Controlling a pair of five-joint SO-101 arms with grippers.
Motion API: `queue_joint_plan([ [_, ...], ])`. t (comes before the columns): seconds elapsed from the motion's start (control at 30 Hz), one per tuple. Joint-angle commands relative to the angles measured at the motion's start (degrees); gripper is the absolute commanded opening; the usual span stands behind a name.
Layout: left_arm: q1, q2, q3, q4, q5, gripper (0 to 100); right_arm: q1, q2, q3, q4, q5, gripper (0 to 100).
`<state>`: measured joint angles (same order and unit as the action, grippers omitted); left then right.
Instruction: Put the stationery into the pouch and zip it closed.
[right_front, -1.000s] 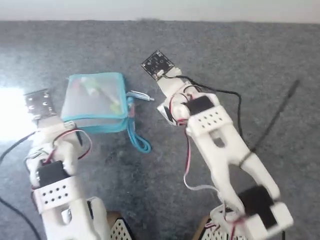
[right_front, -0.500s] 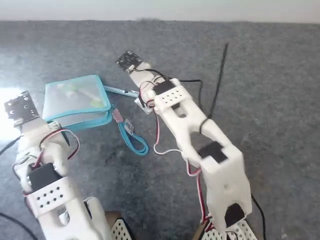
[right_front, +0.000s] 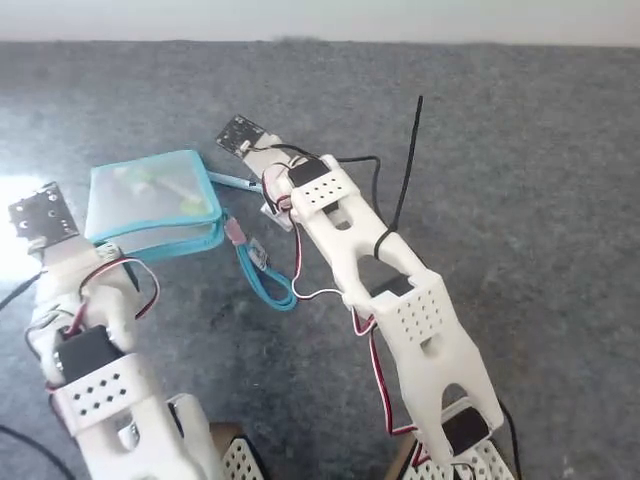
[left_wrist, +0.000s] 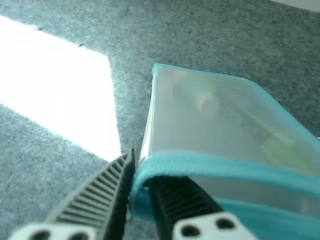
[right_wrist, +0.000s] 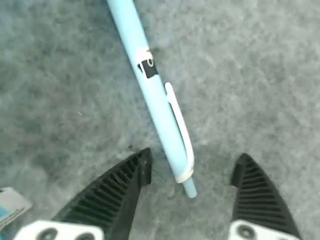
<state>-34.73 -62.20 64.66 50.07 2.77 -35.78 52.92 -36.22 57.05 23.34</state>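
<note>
Translucent teal-edged zip pouch (left_wrist: 215, 115): my left hand (left_wrist: 141, 172) is pinching its corner. My right hand (right_wrist: 195, 157) is down and closing, straddling the light-blue plastic pen (right_wrist: 150, 85) on the grey worktop (right_wrist: 260, 60).

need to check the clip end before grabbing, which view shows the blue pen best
Right wrist view: the pen lies close up, clip and end plain, within the open right pincer. The high view gives a short stretch beside the pouch, the rest under the right arm. The left wrist view faces the pouch.
</note>
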Motion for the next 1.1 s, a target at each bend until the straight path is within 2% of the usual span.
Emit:
queue_joint_plan([
  [0.0, -0.35, -0.88, -3.3, 0.35, 0.09, 1, -1.01, 0.57, -3.43, 0.92, 0.62, 12.1],
  [0.1, -0.35, -0.88, -3.21, 0.35, 0.09, 1, -0.84, 0.57, -3.69, 2.59, 0.62, 5.4],
  [0.2, -0.35, -0.88, -3.21, 0.35, 0.18, 1, -0.75, 0.48, -4.48, 6.29, 0.7, 3.0],
  [0.5, -0.35, -0.88, -2.95, 0.35, 0.18, 1, -0.66, 0.48, -20.57, 33.98, 0.0, 0.7],
  [0.67, -0.26, -0.79, -2.86, 0.35, 0.26, 1, 0.75, 0.48, -32.7, 46.29, -8.26, 0.7],
  [0.87, 1.93, -0.79, -1.98, 0.35, 0.26, 1, 5.23, -4.88, -29.19, 46.2, -9.23, 0.7],
  [1.07, 2.46, -0.79, -1.89, 0.35, 0.26, 1, 5.32, -25.89, -9.41, 45.93, -10.29, 0.7],
])
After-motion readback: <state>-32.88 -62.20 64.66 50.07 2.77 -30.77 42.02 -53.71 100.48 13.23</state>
